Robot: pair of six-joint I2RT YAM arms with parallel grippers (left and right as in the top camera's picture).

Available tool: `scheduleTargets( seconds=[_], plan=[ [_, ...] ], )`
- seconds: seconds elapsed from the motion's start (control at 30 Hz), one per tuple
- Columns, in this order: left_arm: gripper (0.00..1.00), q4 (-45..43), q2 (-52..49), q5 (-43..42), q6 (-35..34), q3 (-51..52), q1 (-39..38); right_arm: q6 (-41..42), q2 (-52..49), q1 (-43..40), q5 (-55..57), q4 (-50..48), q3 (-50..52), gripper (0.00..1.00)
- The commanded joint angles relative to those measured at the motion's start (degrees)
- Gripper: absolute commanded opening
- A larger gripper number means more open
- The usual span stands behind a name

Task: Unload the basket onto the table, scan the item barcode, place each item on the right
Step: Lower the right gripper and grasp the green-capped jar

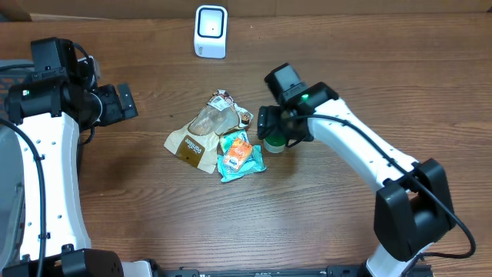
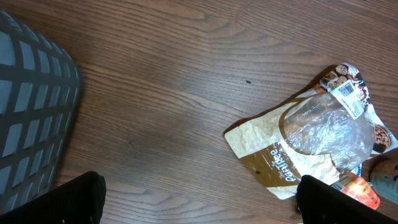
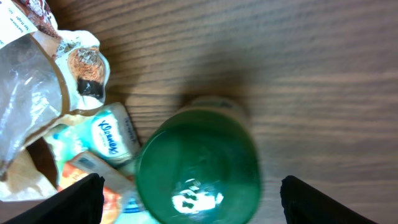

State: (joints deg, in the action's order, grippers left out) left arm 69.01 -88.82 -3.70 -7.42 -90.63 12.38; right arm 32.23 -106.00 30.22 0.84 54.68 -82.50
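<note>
The green-capped bottle (image 3: 198,165) stands near the middle of the counter (image 1: 154,223), under my right hand (image 3: 194,202), between its parted fingers. I should centre, then close squarely below the cap before lifting toward the scanner (image 1: 211,31).

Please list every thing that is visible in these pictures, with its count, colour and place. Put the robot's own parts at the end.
scanner: 1, white, at the far edge of the table, near the middle
snack bag: 1, tan with a clear window, mid-table
packets: count unclear, teal-white and orange, heaped against the snack bag on the side of the right arm
container: 1, green lid, pale body, upright beside the packets
basket: 1, grey mesh, at the table's left side
table: 1, brown wood
left gripper: 1, black, open, over bare table left of the snack bag
right gripper: 1, black, open, fingers on either side of the container
</note>
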Motion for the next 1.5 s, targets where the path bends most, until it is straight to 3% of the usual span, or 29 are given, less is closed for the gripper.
scheduleTargets(
  seconds=[0.0,0.1,0.2,0.37,0.7,0.83,1.0,1.1,1.47],
  plan=[
    [1.00,-0.04,0.37,-0.35,0.83,-0.26,-0.13,8.70,-0.76,1.16,2.67,-0.33,-0.98,0.88],
    [1.00,-0.04,0.37,-0.35,0.83,-0.26,-0.13,8.66,-0.76,1.18,3.65,-0.50,-0.98,0.94],
    [1.00,-0.04,0.37,-0.35,0.83,-0.26,-0.13,8.50,-0.79,1.16,3.93,-0.37,-0.94,0.93],
    [1.00,-0.04,0.37,-0.37,0.83,-0.26,-0.13,8.50,-0.79,1.18,4.72,-2.62,1.14,0.72],
    [1.00,-0.04,0.37,-0.37,0.83,-0.26,-0.13,4.55,-0.87,1.51,5.57,-4.83,3.10,0.63],
    [1.00,-0.04,0.37,-0.35,0.83,-0.26,-0.13,-2.05,-0.87,1.51,5.60,-4.68,3.10,0.59],
    [1.00,-0.04,0.37,-0.35,0.83,-0.26,-0.13,-10.34,-0.87,1.49,5.57,-3.58,3.10,0.45],
    [1.00,-0.04,0.37,-0.37,0.83,-0.26,-0.13,-20.46,-0.85,1.49,5.60,-3.02,2.99,0.34],
    [0.99,-0.04,0.37,-0.37,0.83,-0.26,-0.13,-44.63,-0.85,1.16,5.53,-2.05,2.97,0.33]
  ],
)
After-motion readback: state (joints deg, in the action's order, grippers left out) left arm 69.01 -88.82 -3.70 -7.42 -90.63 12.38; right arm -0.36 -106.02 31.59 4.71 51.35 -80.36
